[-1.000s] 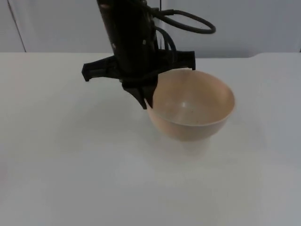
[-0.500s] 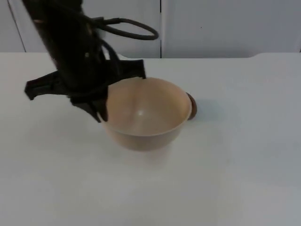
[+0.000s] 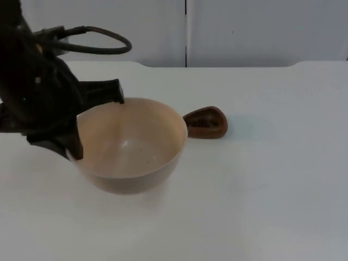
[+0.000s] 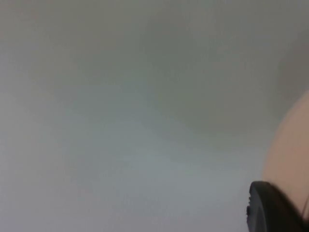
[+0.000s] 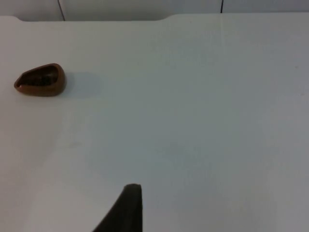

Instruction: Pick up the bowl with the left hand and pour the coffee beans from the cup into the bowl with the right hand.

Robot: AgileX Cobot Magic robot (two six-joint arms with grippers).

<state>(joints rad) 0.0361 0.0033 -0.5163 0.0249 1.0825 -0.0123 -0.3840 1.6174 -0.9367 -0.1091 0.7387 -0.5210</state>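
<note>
Left end effector (image 3: 73,147) pinches the bowl (image 3: 130,144) rim, lifted off the table (image 3: 272,179); cup (image 3: 206,122) sits beyond it. We risk slip-tilt. Right end effector waits, empty, open or closed unclear.

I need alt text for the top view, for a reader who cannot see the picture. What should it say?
The left gripper holds a beige bowl by its rim, above a white table. Beside the bowl, a small brown cup with dark contents stands on the table. A grey wall is behind.
</note>
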